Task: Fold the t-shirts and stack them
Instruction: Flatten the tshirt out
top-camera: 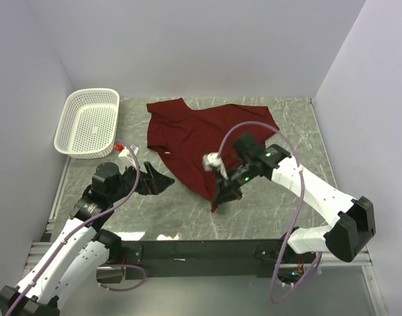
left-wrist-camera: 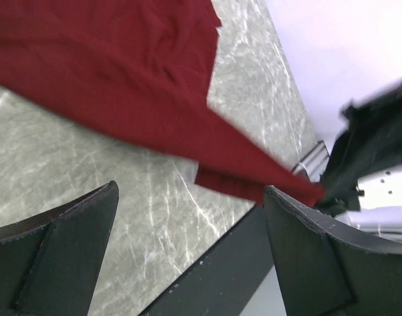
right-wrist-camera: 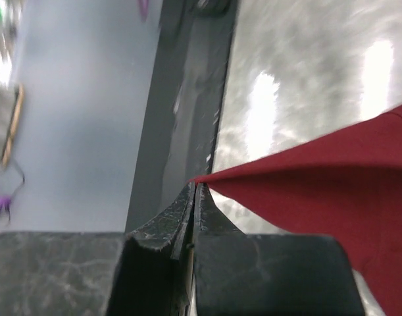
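The grey marbled table [top-camera: 279, 197] carries a dark red t-shirt [top-camera: 201, 131], spread rumpled across its middle. One sleeve pokes out at the far left, and the near corner is drawn to a taut point. A white basket [top-camera: 89, 122] sits at the far left. The right gripper [top-camera: 218, 199] is clenched on that corner, its fingers [right-wrist-camera: 168, 230] pressed together with cloth between them. The left gripper [top-camera: 164, 182] hangs near the shirt's near-left edge, jaws spread wide, holding nothing.

We note the right gripper [right-wrist-camera: 195, 194] pinched on a pointed corner of the maroon t-shirt [right-wrist-camera: 332, 178]. Cloth spreads rightward over the marbled table [right-wrist-camera: 299, 59], near its dark edge.
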Robot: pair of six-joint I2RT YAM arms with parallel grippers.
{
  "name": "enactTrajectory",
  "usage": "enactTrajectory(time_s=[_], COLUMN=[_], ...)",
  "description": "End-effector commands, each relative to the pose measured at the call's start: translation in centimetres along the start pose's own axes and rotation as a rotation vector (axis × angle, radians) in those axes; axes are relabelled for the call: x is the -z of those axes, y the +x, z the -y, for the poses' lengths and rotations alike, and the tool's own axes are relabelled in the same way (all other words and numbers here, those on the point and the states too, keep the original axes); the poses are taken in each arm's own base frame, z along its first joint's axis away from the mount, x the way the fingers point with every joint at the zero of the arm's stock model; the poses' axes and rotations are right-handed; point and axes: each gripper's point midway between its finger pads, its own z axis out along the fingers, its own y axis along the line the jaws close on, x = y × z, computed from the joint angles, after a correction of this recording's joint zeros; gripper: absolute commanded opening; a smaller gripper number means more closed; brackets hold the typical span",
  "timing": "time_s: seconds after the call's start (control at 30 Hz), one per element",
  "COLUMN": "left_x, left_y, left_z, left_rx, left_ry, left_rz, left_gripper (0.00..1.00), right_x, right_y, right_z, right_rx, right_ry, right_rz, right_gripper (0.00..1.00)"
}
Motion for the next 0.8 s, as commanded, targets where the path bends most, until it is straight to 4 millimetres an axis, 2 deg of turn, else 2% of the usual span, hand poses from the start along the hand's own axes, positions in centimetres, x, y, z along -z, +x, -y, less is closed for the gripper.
enactTrajectory(time_s=[0.0, 0.07, 0.13, 0.17, 0.23, 0.27, 0.3, 0.33, 0.37, 0.4, 0.43, 0.47, 0.5, 0.57, 0.6, 0.63, 0.67, 0.73, 0.77], left_x=[0.0, 0.3, 0.6, 0.9, 1.4, 1.8, 2.2, 2.4, 2.7, 3.0, 3.3, 3.7, 3.9, 4.4, 4.4, 4.6, 4.5, 4.2, 3.8], left_y=[-1.4, -2.1, -2.8, -3.3, -4.0, -4.4, -4.9, -5.1, -5.3, -5.4, -5.6, -5.6, -5.6, -5.2, -5.0, -5.1, -5.0, -4.8, -4.5], left_z=[0.0, -0.5, -0.7, -0.9, -0.8, -0.8, -1.2, -1.4, -1.4, -1.9, -2.1, -2.1, -2.3, -2.2, -2.4, -2.3, -2.4, -2.7, -2.9], left_rx=[-0.013, -0.006, 0.008, 0.013, 0.025, 0.027, 0.036, 0.050, 0.053, 0.062, 0.074, 0.083, 0.088, 0.099, 0.102, 0.099, 0.100, 0.101, 0.106], left_ry=[-0.021, -0.063, -0.088, -0.109, -0.130, -0.139, -0.176, -0.196, -0.205, -0.241, -0.255, -0.264, -0.272, -0.268, -0.271, -0.260, -0.260, -0.258, -0.259], left_rz=[0.066, 0.104, 0.139, 0.164, 0.197, 0.218, 0.238, 0.249, 0.263, 0.275, 0.285, 0.295, 0.301, 0.305, 0.306, 0.316, 0.319, 0.319, 0.309], left_gripper=[0.96, 0.96, 0.97, 0.97, 0.97, 0.97, 0.97, 0.97, 0.97, 0.97, 0.97, 0.97, 0.97, 0.98, 0.98, 0.98, 0.98, 0.98, 0.98], right_x=[-1.2, -2.0, -4.0, -4.8, -6.4, -7.0, -8.2, -9.4, -10.3, -11.4, -12.7, -13.2, -13.2, -12.6, -11.8, -9.5, -8.2, -4.4, -1.2], right_y=[1.9, 1.7, 1.5, 0.7, 0.8, -0.5, -0.8, -0.6, -1.5, -2.1, -1.6, -2.8, -2.4, -1.8, -1.7, -2.6, -1.5, -1.4, 0.6], right_z=[-1.9, -2.4, -3.1, -4.2, -4.0, -4.1, -4.9, -4.1, -4.1, -4.0, -3.5, -3.3, -3.3, -1.6, -1.1, 0.3, 1.0, 2.7, 5.3], right_rx=[0.098, 0.138, 0.194, 0.239, 0.227, 0.253, 0.267, 0.257, 0.271, 0.256, 0.227, 0.226, 0.200, 0.198, 0.196, 0.185, 0.151, 0.136, 0.109], right_ry=[-0.031, -0.027, -0.043, -0.077, -0.122, -0.130, -0.155, -0.141, -0.133, -0.123, -0.117, -0.118, -0.126, -0.060, -0.032, 0.032, 0.057, 0.155, 0.280], right_rz=[-0.151, -0.160, -0.196, -0.215, -0.274, -0.269, -0.280, -0.309, -0.301, -0.292, -0.325, -0.312, -0.340, -0.364, -0.359, -0.306, -0.301, -0.251, -0.265], right_gripper=[0.00, 0.00, 0.00, 0.00, 0.00, 0.00, 0.00, 0.00, 0.01, 0.06, 0.09, 0.22, 0.31, 0.42, 0.45, 0.47, 0.54, 0.57, 0.58])
